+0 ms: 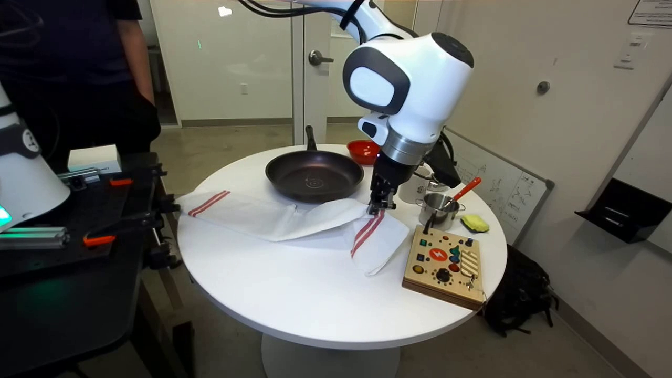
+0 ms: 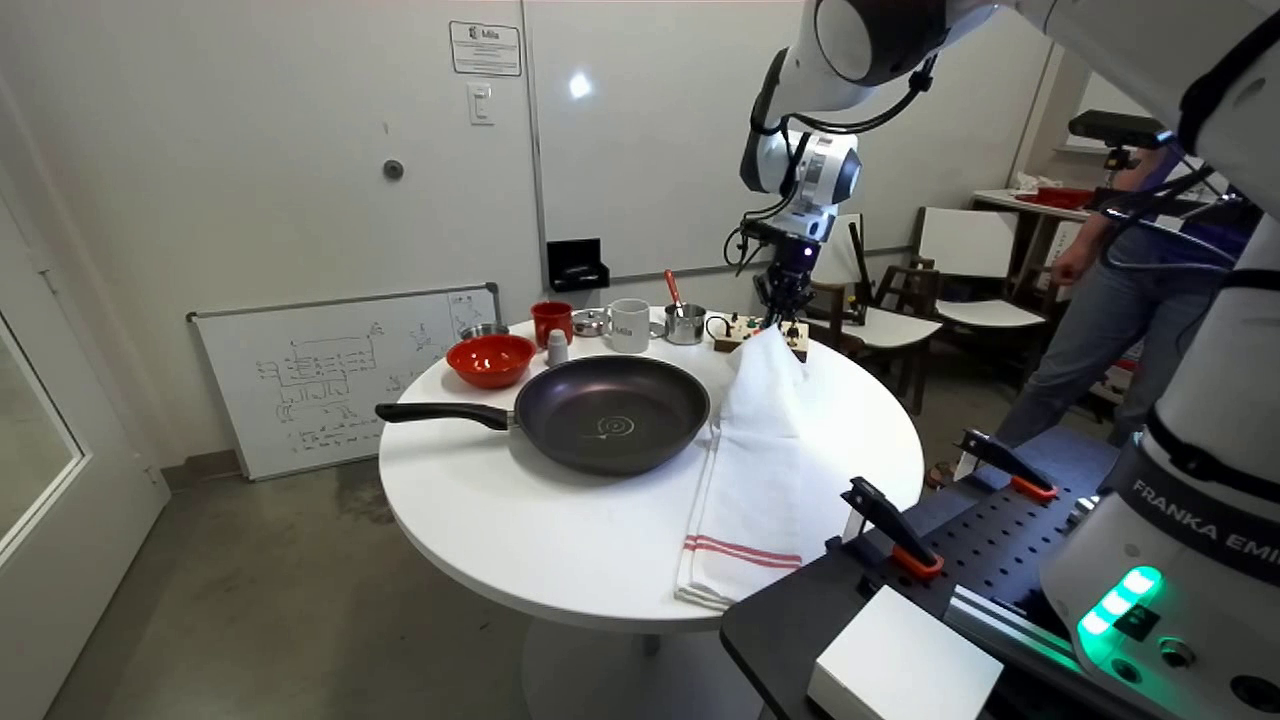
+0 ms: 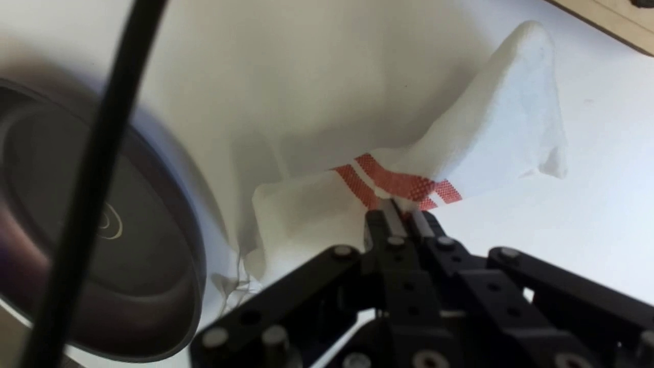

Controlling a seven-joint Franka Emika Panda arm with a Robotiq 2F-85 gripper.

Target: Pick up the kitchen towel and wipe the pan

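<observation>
Clamped tight with the gripper (image 3: 407, 219) on a thin pinch of the kitchen towel (image 1: 262, 218), right at the red stripes of one end, a little below and right of the middle of the wrist view. Raised toward that grip in both exterior views, and otherwise lying across the white table (image 1: 294, 296): stretched in an exterior view from the table's left rim to right of mid-frame, ending short of the wooden board (image 1: 443, 268) at lower right. Not yet over the pan (image 1: 315, 173), only just beside it, below the upper middle of that view. Likely to handle as light, limp and unbreakable, so safe to squeeze hard; likely also to trail, fold under and offer no stiffness for scrubbing. Probably fine to lift by this striped end, though with a long tail to drag. For wiping, better to take hold nearer the middle, gathering several layers into a pad. With this hold, best to clear the pan's rim first, then press softly, to avoid shoving the pan along.
</observation>
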